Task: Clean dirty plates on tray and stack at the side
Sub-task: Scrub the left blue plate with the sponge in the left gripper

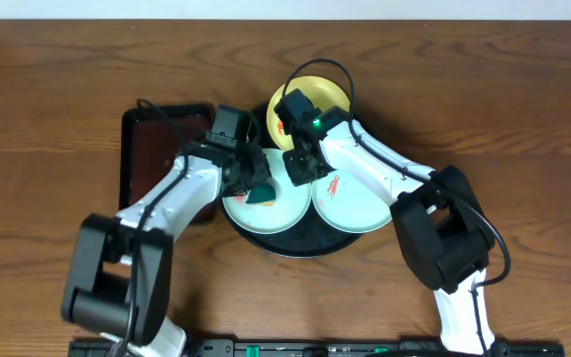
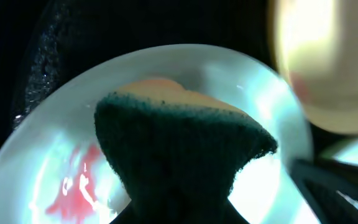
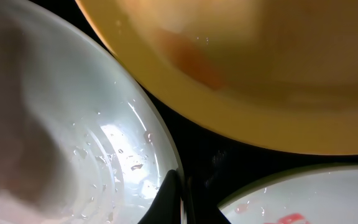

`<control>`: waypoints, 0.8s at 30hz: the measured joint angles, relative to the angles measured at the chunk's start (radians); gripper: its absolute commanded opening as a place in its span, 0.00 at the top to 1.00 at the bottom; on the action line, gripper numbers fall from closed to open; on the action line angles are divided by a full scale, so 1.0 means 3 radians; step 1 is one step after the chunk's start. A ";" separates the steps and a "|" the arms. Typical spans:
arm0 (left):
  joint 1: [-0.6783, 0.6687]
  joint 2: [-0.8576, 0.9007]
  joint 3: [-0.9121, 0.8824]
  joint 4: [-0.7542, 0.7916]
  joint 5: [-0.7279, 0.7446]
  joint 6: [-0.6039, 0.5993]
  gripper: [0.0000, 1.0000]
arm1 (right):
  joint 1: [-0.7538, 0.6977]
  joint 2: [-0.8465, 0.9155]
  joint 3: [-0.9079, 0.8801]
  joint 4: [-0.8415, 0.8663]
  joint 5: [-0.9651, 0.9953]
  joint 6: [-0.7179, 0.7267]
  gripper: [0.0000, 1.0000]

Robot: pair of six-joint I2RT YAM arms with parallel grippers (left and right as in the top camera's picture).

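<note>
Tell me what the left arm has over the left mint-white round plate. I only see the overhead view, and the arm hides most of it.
Observer: The left wrist view shows a dark green sponge with a yellow backing. It appears to be pressed down on that mint-white round plate.
Operator: Is the plate clean around it?
Observer: No. A red smear lies on the plate beside the sponge, uncovered.
</note>
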 measured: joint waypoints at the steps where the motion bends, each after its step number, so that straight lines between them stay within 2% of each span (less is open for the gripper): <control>1: 0.0000 0.0056 0.0000 0.0017 -0.0001 -0.0008 0.92 | 0.0000 0.0001 0.0000 0.0000 -0.0001 0.0004 0.99; 2: 0.0000 0.0116 0.0000 0.0031 0.0000 -0.0015 0.85 | 0.0000 0.0001 0.0000 0.0000 -0.0001 0.0009 0.99; 3: 0.0000 0.0175 0.0000 0.0045 0.0001 -0.0020 0.73 | 0.0000 0.0001 0.0000 0.0000 -0.0003 0.0014 0.99; 4: 0.0000 0.0205 0.0001 0.0065 0.0014 -0.0024 0.66 | 0.0000 0.0001 0.0000 0.0000 -0.0001 0.0014 0.99; 11: -0.0006 0.0205 0.0028 0.0116 0.0066 0.0010 0.49 | 0.0000 0.0001 0.0000 -0.0004 -0.0005 0.0017 0.99; 18: -0.0006 0.0142 0.0029 0.0017 0.0050 0.0092 0.44 | 0.0000 0.0001 0.0000 -0.0008 -0.0006 0.0017 0.99; 24: -0.0006 0.0009 0.0027 -0.0078 0.0009 0.0108 0.54 | 0.0000 0.0000 0.0000 -0.0010 -0.0006 0.0027 0.99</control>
